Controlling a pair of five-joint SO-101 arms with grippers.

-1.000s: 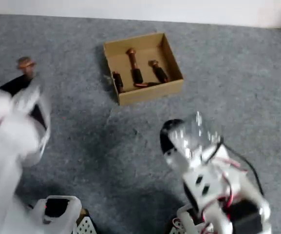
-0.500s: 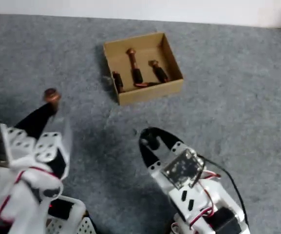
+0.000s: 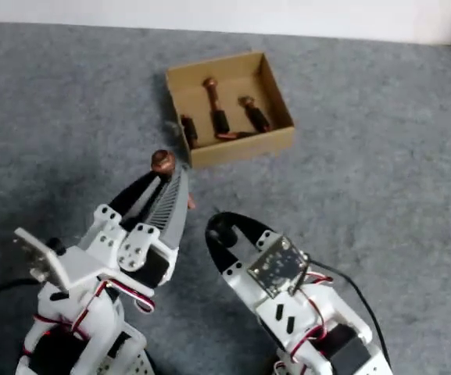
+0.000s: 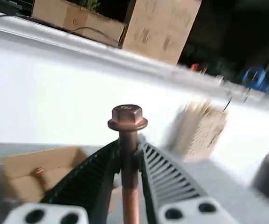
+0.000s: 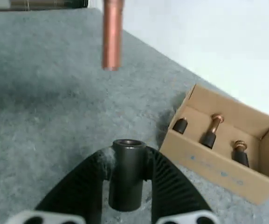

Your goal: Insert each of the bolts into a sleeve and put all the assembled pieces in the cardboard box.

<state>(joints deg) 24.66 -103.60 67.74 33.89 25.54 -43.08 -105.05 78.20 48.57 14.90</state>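
Looking down, left side: the left end effector (image 3: 165,178) is clenched on a copper bolt (image 3: 162,162), head up, near a corner of the cardboard box (image 3: 241,148).
High view, right side: the right end effector (image 3: 223,231) is squeezing a dark sleeve (image 3: 223,227), near the bolt but apart from it.
High view, box: four assembled pieces (image 3: 218,113) lie inside, and the box sits on the gray surface (image 3: 381,187).
Left wrist view: the bolt (image 4: 128,140) stands upright between the two fingers (image 4: 97,182), with its head above their tips. The box (image 4: 17,170) is farther off.
Right wrist view: the sleeve (image 5: 127,172) stands upright, open end up, held tight between the fingers. The bolt's shaft (image 5: 112,35) hangs farther off, not touching the sleeve. The box (image 5: 218,172) with its four pieces, three of them in sight, lies beyond.
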